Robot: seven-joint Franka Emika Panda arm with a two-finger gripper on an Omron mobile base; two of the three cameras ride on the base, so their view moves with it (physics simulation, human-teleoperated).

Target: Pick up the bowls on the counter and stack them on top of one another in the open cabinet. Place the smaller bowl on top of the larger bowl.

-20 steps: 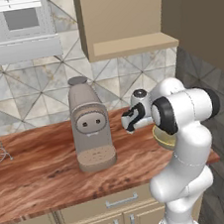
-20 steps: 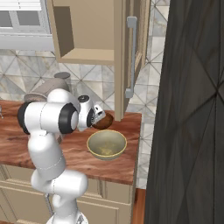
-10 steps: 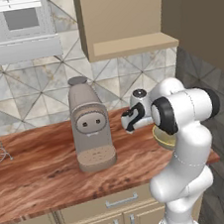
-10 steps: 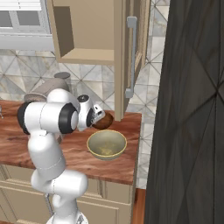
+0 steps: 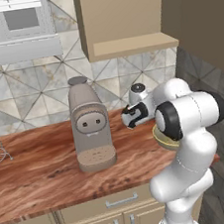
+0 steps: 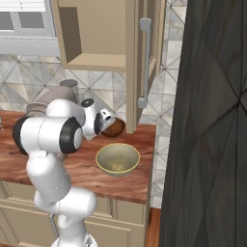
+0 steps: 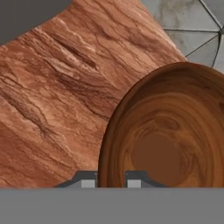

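Observation:
The smaller bowl [image 7: 168, 131], dark reddish-brown with a mottled inside, has its rim between my two fingertips, and my gripper [image 7: 110, 181] is shut on it. From the right base view the smaller bowl [image 6: 116, 128] is held just above the back of the counter [image 6: 137, 185], just below the cabinet door, with my gripper [image 6: 107, 126] at its left side. The larger bowl [image 6: 117, 159], pale olive-yellow, rests upright on the counter in front of it. A sliver of the larger bowl [image 5: 160, 138] shows behind my forearm. The open cabinet [image 6: 96, 61] hangs above.
A tall taupe coffee machine [image 5: 89, 122] stands on the counter left of my hand. The cabinet door [image 6: 144, 58] stands open right above the bowls. A dark wall panel [image 6: 207, 120] bounds the counter's right end. Beige drawers [image 5: 116, 203] run below.

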